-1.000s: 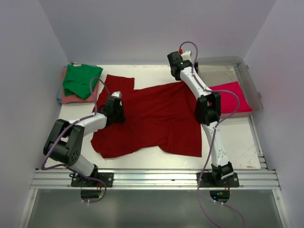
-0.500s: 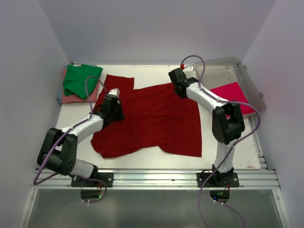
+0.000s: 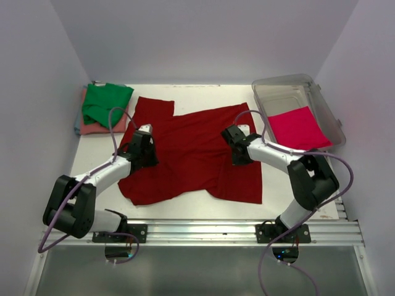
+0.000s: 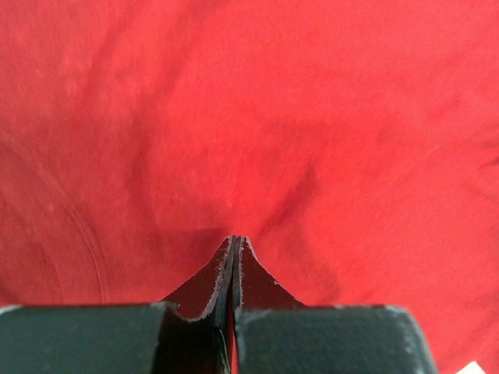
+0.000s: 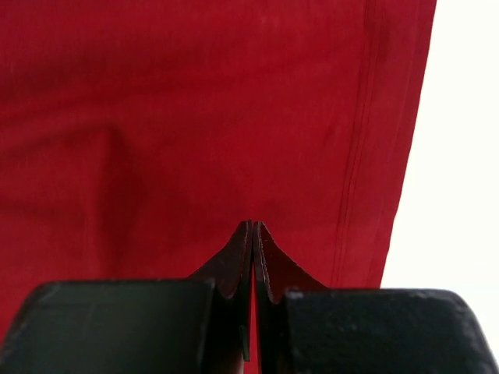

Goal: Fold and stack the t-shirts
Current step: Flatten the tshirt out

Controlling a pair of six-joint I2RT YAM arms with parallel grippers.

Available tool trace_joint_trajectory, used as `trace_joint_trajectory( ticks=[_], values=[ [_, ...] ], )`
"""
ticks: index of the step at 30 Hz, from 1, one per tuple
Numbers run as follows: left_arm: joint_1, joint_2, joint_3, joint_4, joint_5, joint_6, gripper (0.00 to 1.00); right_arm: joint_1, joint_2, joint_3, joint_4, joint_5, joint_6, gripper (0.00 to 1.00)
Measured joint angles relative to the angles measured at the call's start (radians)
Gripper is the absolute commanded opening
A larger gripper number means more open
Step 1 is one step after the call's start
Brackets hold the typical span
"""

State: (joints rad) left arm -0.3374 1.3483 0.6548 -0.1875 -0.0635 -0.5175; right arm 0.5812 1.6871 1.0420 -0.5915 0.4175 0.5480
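A large dark red t-shirt [image 3: 191, 154] lies spread over the middle of the table. My left gripper [image 3: 143, 152] rests on its left part, jaws shut, with only red cloth [image 4: 249, 117] beyond the tips [image 4: 235, 240]. My right gripper [image 3: 237, 148] sits on the shirt's right part, also shut [image 5: 253, 224], beside the hemmed edge [image 5: 366, 156]. No cloth shows pinched in either one. A folded green t-shirt [image 3: 106, 103] lies on a salmon pink one [image 3: 92, 127] at the back left. A bright pinkish-red t-shirt [image 3: 299, 126] lies in the tub.
The clear plastic tub [image 3: 321, 98] stands at the back right corner. White walls close in the table at the left, back and right. An aluminium rail [image 3: 197, 231] runs along the near edge by the arm bases.
My right arm has swung from the back by the tub forward onto the shirt's right part, and its jaws have shut. My left gripper has slid slightly nearer, staying shut.
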Motion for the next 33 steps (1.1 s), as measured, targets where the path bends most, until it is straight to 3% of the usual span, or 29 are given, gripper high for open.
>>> trace_joint_trajectory(
  ticks=[4, 12, 20, 33],
  values=[
    [0.000, -0.016, -0.018, -0.042, 0.017, -0.013, 0.00, 0.017, -0.077, -0.055, 0.000, -0.018, 0.032, 0.00],
    [-0.003, -0.202, -0.089, -0.177, 0.039, -0.062, 0.00, 0.027, -0.114, -0.107, 0.000, -0.019, 0.060, 0.00],
    [-0.006, -0.105, -0.123, -0.177, 0.124, -0.164, 0.00, 0.029, -0.023, -0.096, 0.002, 0.005, 0.078, 0.00],
    [0.002, -0.096, -0.121, -0.184, 0.112, -0.241, 0.00, -0.023, 0.019, -0.072, -0.049, 0.124, 0.142, 0.00]
  ],
)
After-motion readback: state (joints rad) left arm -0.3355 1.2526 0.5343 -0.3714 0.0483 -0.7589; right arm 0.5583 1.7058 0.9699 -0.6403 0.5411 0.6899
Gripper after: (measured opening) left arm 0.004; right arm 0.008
